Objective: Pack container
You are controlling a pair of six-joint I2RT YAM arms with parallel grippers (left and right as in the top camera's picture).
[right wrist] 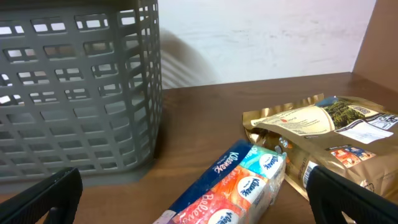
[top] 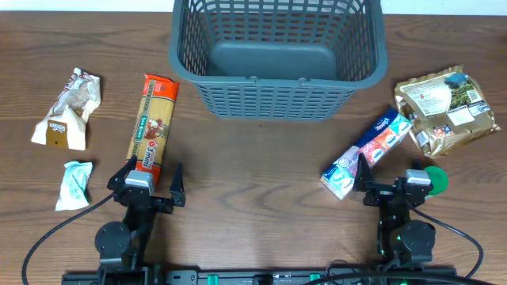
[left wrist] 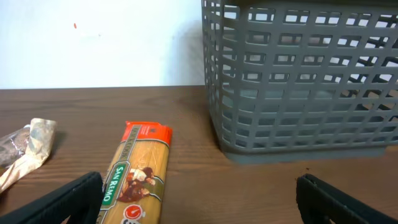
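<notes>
Nearest, both arms sit folded low at the desk point(top: 253, 166) front, left end effector point(top: 152, 171) and right end effector point(top: 390, 178) spread wide, pinching nothing. Farther back, centred between them and well apart from both, stands the grey mesh basket point(top: 277, 99).

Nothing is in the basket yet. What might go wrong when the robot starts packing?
The pasta packet is long. If the left gripper grabs it by its near end, it might droop and catch on the rim of the basket. The tissue pack seems to touch the gold pouch, so if the right gripper lifts one, it may drag the other. Both grippers are open and empty.
</notes>
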